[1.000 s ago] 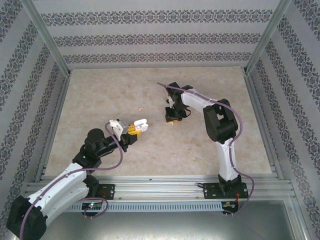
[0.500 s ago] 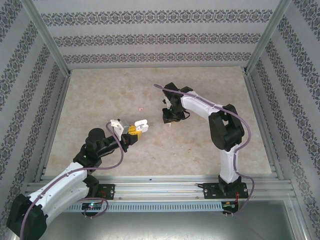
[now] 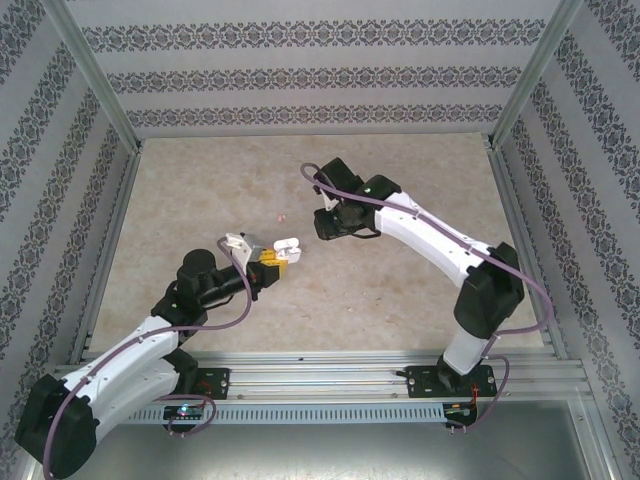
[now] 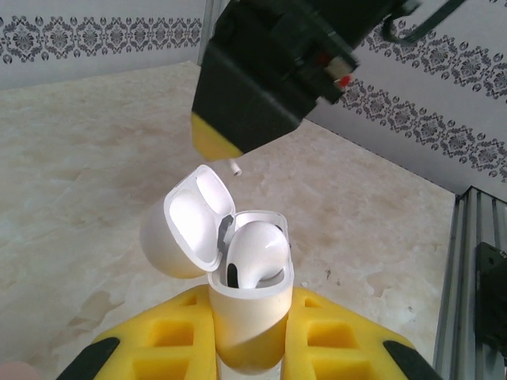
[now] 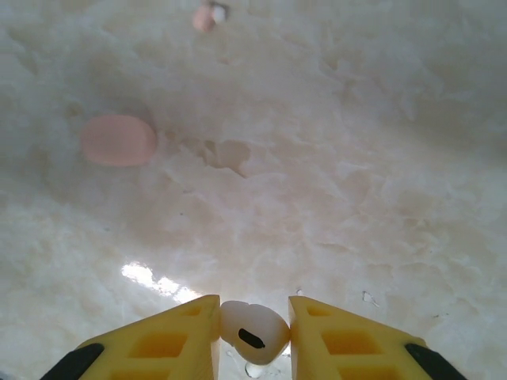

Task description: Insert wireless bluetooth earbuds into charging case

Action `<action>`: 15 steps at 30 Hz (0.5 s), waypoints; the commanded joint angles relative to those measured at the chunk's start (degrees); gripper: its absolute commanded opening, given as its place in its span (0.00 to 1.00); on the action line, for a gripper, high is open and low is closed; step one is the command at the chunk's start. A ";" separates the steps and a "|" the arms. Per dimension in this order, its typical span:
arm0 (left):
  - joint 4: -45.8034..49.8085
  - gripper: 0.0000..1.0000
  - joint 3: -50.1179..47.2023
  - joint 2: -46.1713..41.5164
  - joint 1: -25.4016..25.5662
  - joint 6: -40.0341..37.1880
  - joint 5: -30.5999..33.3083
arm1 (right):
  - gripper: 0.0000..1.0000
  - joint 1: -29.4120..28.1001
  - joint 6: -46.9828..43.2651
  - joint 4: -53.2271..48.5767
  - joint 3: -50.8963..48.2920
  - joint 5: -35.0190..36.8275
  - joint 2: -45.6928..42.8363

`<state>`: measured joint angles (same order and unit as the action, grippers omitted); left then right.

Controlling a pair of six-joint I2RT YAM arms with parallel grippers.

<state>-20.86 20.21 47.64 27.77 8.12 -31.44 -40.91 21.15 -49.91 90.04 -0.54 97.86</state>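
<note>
white earbud pinched between right jaws above tabletop; left jaws clamp charging case, lid flipped open, second white bud seated inside.

Three earbuds, two charging cases

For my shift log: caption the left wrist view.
Left fingers grip open white case, one earbud seated; right fingers above.

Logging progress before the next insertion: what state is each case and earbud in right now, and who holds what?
white charging case: lid open, held by left gripper
first white earbud: seated in the case
second white earbud: pinched in right gripper, above the table
pink case: lying on the table; lid unclear
pink earbud: loose on the table
</note>
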 commanded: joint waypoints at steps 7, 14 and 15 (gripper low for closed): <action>-2.82 0.00 4.12 0.87 0.62 2.39 -1.87 | 0.26 -5.89 -0.45 7.71 -1.02 6.81 -11.12; -3.75 0.00 4.93 0.88 0.62 3.10 -1.78 | 0.25 -9.39 -3.28 14.88 -5.63 4.53 -15.88; -4.20 0.00 4.80 0.72 0.62 3.45 -1.87 | 0.25 -9.74 -3.51 14.93 -5.66 4.31 -15.95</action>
<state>-21.45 23.27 48.82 27.77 9.91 -32.40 -50.00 19.22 -38.22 85.54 3.99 82.61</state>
